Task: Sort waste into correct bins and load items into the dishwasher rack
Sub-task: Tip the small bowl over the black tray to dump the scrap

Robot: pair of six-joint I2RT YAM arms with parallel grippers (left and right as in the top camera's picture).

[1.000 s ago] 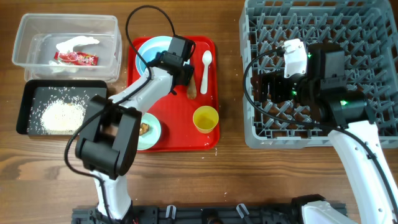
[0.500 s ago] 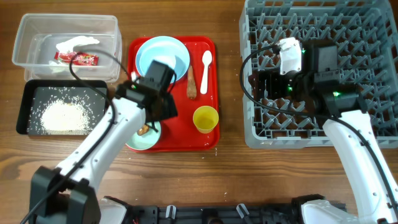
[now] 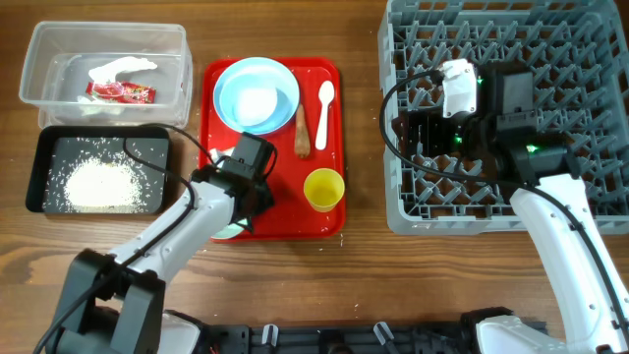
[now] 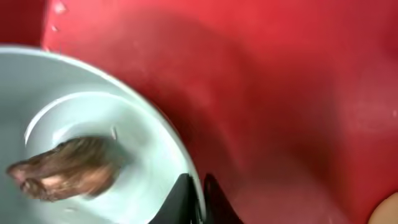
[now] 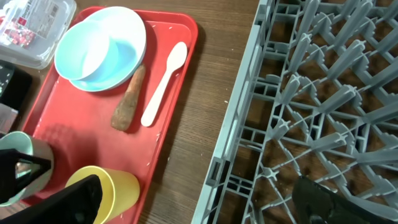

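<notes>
Evidently the lump [image 4: 62,168], brown, fibrous and tapered, lies in the bowl [image 4: 74,112], long axis running toward the rim. Bowl: smooth, glossy, pale green, at the near left corner of the tray [image 4: 280,93]. The left pincer [image 4: 198,200] is narrow, tips pinching that rim, lump to its left in the wrist view. The black bin [image 3: 44,172], holding rice [image 3: 98,182], sits just left of the tray. The right pincer [image 5: 196,186] hangs wide over the grey pegged rack [image 5: 323,81], well apart; left arm is nearer.

Glossy red tray [image 3: 295,197]; wood-grain table [image 3: 295,285]; grey plastic rack [image 3: 442,218]
</notes>
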